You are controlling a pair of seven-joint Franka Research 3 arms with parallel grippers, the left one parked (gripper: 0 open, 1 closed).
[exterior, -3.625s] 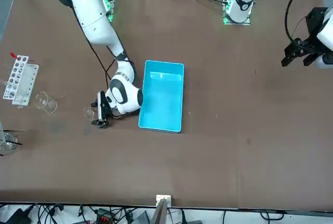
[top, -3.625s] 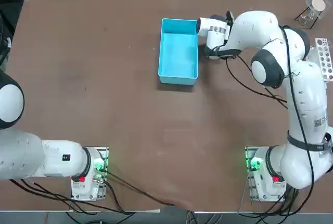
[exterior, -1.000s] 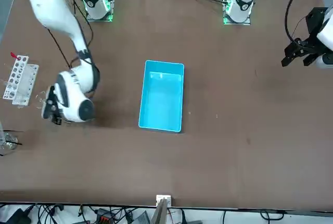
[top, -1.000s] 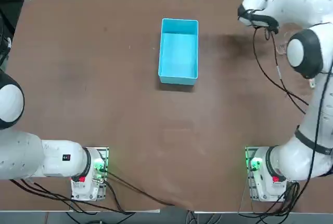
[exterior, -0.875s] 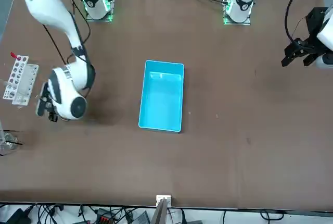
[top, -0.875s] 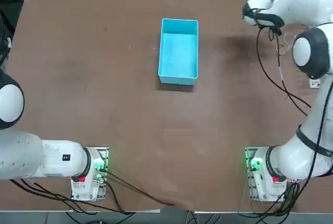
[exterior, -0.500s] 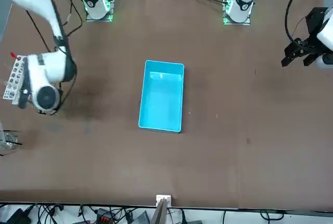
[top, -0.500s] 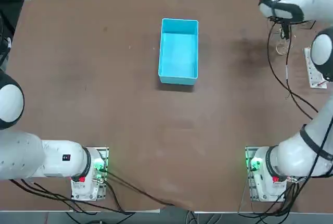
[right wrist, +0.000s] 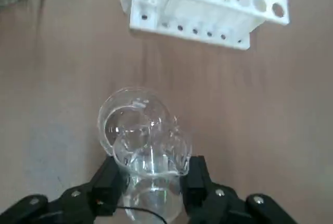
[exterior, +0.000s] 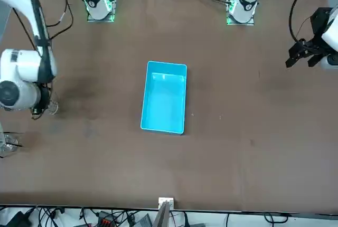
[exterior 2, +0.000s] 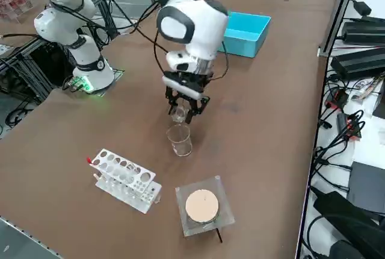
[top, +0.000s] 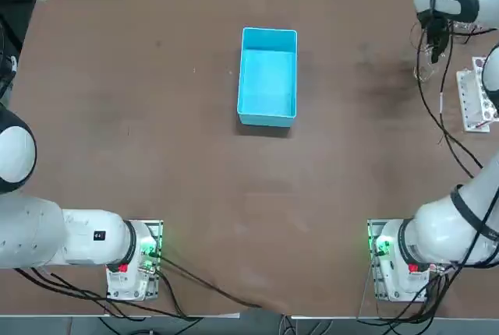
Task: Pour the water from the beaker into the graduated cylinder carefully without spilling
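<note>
My right gripper [right wrist: 153, 176] is shut on the beaker [right wrist: 150, 157], a tiny clear glass with hardly visible water in it, held roughly upright. The right side view shows the gripper [exterior 2: 186, 112] holding the beaker [exterior 2: 178, 114] just above and beside the graduated cylinder [exterior 2: 180, 140], a wider clear glass standing on the table. Directly beyond the beaker, the cylinder's round rim [right wrist: 131, 113] shows in the wrist view. From overhead, the gripper [top: 433, 39] hangs at the table's far right, above the cylinder [top: 423, 75]. The cylinder [exterior: 51, 109] peeks out beside the arm in the front view.
A white rack with holes [exterior 2: 125, 181] lies just beyond the cylinder, also seen from the wrist [right wrist: 208, 5]. A clear square stand with a tan disc [exterior 2: 202, 206] sits near the table corner. The blue box [top: 268, 76] stands mid-table, well away.
The right arm has swung from beside the blue box across to the table's right side, carrying the beaker, and now holds it over the cylinder by the rack.
</note>
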